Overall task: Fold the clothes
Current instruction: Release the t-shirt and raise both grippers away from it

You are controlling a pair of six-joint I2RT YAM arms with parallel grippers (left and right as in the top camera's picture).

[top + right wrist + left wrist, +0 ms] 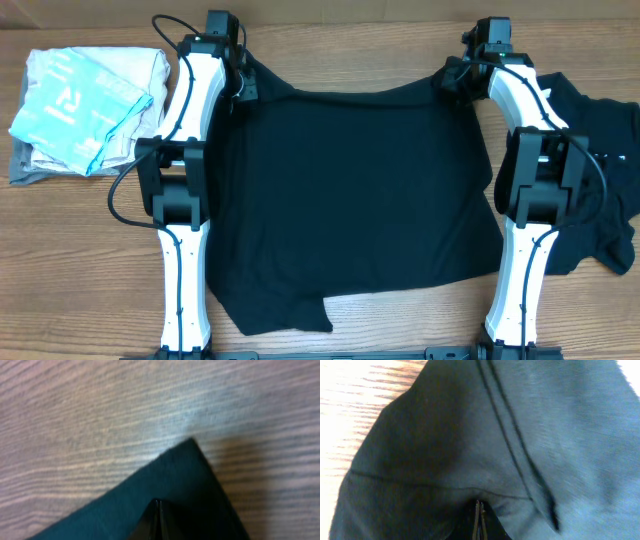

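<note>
Pinching the far edge of the black shirt [350, 200], the left fingers [477, 522] and right fingers [152, 520] are each clamped tight on its fabric. The shirt lies spread flat on the table [80, 260] between both arms. Another black garment [600, 150] lies crumpled at the right; a pale folded pile [85, 110] sits far left.

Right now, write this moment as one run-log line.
left gripper: shut on black shirt | right gripper: shut on its corner | second black garment: right side
</note>
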